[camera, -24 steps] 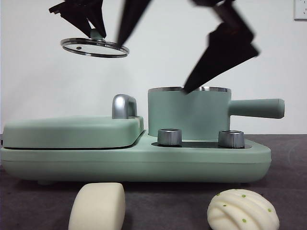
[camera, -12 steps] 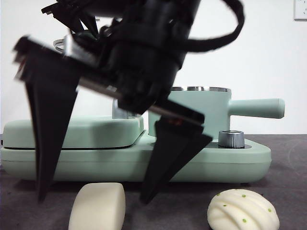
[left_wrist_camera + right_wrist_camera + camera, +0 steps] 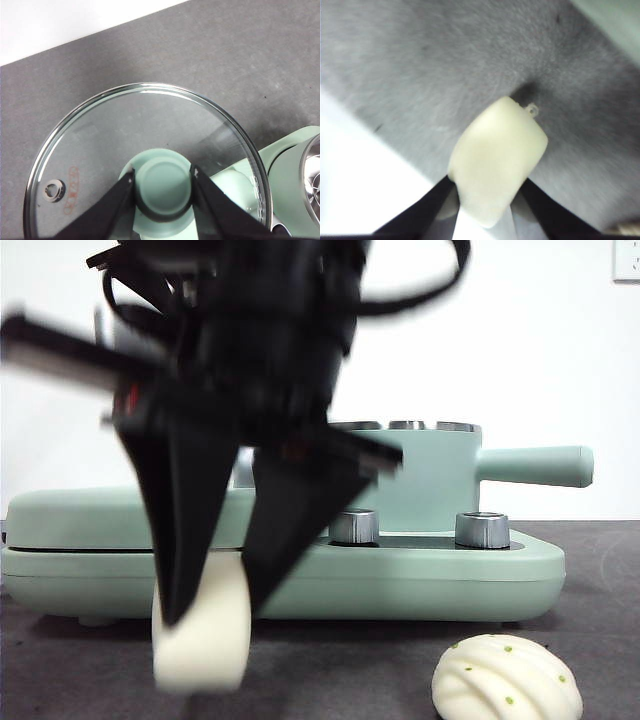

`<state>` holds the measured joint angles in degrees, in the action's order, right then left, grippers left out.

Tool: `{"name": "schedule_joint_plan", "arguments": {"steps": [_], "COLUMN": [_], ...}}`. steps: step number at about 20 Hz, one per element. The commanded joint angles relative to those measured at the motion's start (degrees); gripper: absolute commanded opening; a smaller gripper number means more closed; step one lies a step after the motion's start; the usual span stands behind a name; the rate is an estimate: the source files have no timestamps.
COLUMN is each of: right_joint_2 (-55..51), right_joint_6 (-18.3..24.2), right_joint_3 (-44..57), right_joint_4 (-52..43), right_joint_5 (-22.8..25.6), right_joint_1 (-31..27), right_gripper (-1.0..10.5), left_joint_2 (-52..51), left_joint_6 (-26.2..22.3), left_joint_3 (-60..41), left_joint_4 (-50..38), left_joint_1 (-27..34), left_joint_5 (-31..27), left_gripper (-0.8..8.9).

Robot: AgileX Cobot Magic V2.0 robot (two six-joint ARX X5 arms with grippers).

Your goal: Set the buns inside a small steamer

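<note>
Front view: the right gripper [image 3: 215, 615] pinches the loaf bun [image 3: 203, 632] between its jaws, just in front of the cooker [image 3: 450, 585]. The pleated bun [image 3: 507, 677] lies on the table [image 3: 600, 640], well apart. The steamer [image 3: 420, 475] stands open, ready for buns.

Left wrist view: the left gripper [image 3: 163, 185] clamps the lid [image 3: 145, 160] by its knob [image 3: 163, 192], held aside to clear the steamer.

Right wrist view: jaws narrow, squeezing the loaf bun [image 3: 497, 157] over the table.
</note>
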<state>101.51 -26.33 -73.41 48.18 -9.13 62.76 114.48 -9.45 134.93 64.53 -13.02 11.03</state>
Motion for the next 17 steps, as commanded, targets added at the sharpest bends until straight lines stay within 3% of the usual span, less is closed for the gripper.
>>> {"name": "schedule_joint_plan", "arguments": {"steps": [1,5,8,13,17], "right_joint_2": [1.0,1.0,1.7,6.4,13.1], "right_joint_6": [5.2,11.4,13.8,17.6,19.5], "right_joint_3": [-7.5,-20.7,-30.2,-42.2,-47.5], "right_joint_4": [7.9,19.6,25.2,27.7,27.6], "right_joint_5": [0.2,0.9,4.8,4.6,2.7], "right_joint_1": [-0.8,-6.8,-13.9,-24.9,-29.3], "right_gripper": [1.3,1.3,1.3,1.3,1.3], "left_joint_2": [0.3,0.3,0.3,0.3,0.3], "left_joint_6": [-0.3,-0.3,-0.2,-0.1,0.0], "left_joint_3": [2.4,2.4,2.4,2.4,2.4], "left_joint_4": [-1.3,-1.2,-1.1,-1.2,-1.2], "left_joint_1": [0.0,-0.1,-0.1,-0.1,-0.1], "left_joint_5": [0.4,0.4,0.4,0.4,0.4], "left_gripper": [0.18,0.18,0.18,0.18,0.19]}}
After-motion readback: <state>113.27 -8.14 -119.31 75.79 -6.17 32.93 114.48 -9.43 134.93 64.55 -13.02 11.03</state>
